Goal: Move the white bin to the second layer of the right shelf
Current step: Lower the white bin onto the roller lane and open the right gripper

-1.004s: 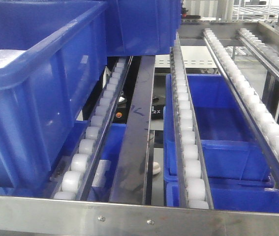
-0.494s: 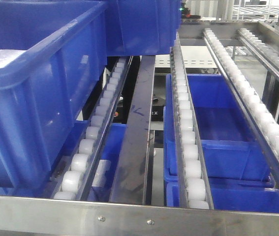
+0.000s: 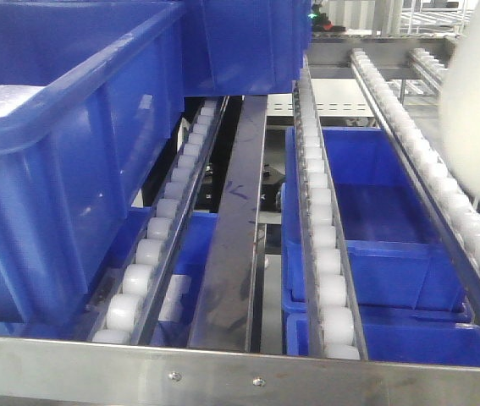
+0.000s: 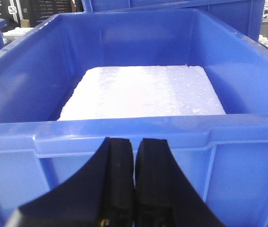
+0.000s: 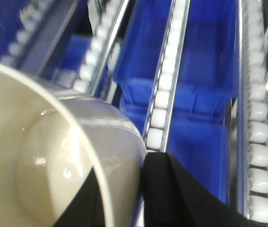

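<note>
The white bin (image 3: 478,110) hangs at the right edge of the front view, above the outer roller rail. In the right wrist view the bin (image 5: 53,156) fills the lower left, glossy and cream inside. My right gripper (image 5: 124,165) is shut on its wall, with one finger inside and one outside. Below it lies the right shelf second layer (image 5: 164,94), sloping rails of white rollers (image 3: 320,228) behind a steel front bar (image 3: 240,372). My left gripper (image 4: 134,140) is shut on nothing, in front of a blue crate's rim (image 4: 77,135).
The blue crate by my left gripper holds a white foam slab (image 4: 143,92). A large blue crate (image 3: 62,144) sits on the left rack lane, with another (image 3: 240,42) behind it. More blue crates (image 3: 383,220) stand on the level beneath the rails.
The white bin has come further into the front view from the right edge, moving left and covering more of the outer rail. The crates have not moved.
</note>
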Robot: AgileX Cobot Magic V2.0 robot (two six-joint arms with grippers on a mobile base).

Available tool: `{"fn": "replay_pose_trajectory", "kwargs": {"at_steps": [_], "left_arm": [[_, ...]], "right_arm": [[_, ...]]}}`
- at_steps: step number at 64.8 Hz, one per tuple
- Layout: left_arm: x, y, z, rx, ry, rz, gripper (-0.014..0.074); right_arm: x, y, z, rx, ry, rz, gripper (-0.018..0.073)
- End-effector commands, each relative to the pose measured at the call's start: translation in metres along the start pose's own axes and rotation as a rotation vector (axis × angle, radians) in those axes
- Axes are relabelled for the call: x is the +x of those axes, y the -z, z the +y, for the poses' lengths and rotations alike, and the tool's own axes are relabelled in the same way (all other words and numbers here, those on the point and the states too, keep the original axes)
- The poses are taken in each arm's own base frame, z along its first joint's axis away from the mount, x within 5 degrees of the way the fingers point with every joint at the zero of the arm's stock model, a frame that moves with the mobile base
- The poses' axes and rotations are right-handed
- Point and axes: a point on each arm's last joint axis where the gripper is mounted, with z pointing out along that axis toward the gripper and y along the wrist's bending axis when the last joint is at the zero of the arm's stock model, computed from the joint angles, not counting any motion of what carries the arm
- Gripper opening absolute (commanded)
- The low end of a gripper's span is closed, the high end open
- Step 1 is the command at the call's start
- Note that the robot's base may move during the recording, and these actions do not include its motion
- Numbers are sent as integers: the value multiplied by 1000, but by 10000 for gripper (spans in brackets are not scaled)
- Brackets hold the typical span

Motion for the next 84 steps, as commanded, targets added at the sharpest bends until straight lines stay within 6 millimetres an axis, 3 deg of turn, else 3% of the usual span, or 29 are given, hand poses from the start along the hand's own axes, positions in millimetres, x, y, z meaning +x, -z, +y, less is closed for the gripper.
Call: {"fn": "replay_pose_trajectory", "kwargs": {"at_steps": [1, 21, 38, 84], "left_arm": [[4, 0, 0, -4, 9, -61, 85], [4, 0, 0, -4, 9, -61, 85], [4, 0, 0, -4, 9, -61, 85], [4, 0, 0, -4, 9, -61, 85]], "right_arm": [[-32, -11, 5, -18, 1, -107, 51], [-64, -79, 12, 2, 1, 39, 51], [-52, -120, 11, 14, -4, 146, 51], [-23, -167, 8, 37, 0, 304, 51]]}}
